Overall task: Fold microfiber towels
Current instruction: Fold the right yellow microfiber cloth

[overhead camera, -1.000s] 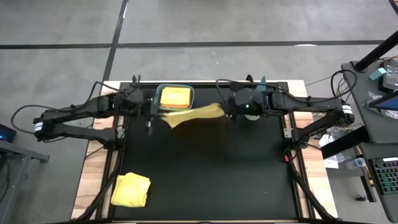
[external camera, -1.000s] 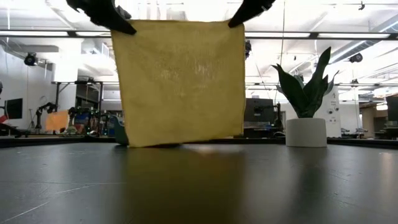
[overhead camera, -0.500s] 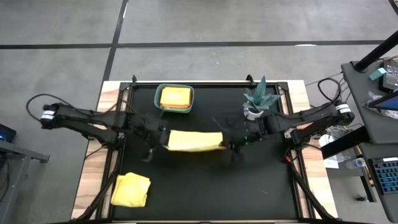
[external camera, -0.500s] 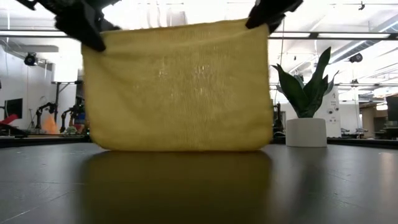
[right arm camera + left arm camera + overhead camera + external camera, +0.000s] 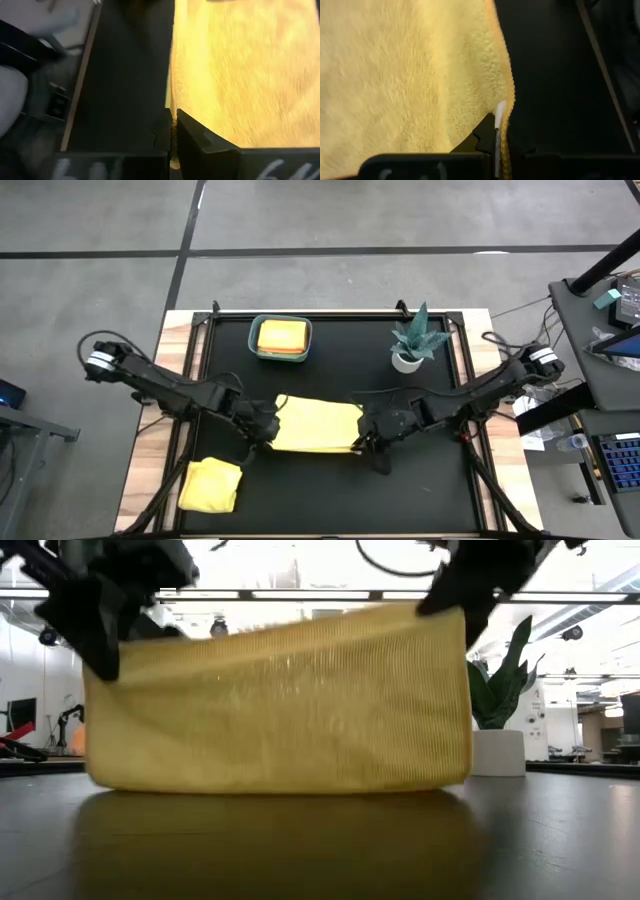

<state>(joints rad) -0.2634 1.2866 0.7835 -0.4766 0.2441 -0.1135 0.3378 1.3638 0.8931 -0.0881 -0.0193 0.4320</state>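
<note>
Black mat covers the table under me, and grey floor lies all around it. Behind the table the low view shows a big room with ceiling lights and desks.

Both my grippers are pinched tight on one yellow towel. My left gripper holds one top corner and my right gripper holds the other. The towel's upper part hangs between my fingers like a curtain, and its lower part lies on the mat. In the left wrist view my fingers squeeze the towel's thin edge, and a small white tag sticks out right by them. I cannot read any words on it. In the right wrist view my fingers clamp the edge the same way. Pale marks show on my right gripper's body there, but they are too blurry to read.

The hanging towel hides most of the room behind it in the low view. My grippers are cut off at the top of that view. The towel also covers part of a green plant in a white pot, which stands past my right gripper, near the far edge of the table.

A teal bin sits past my left gripper at the far edge, with an orange towel folded inside it. A second yellow towel lies folded on the near side of my left gripper, by the table corner, well apart from the one I hold.
</note>
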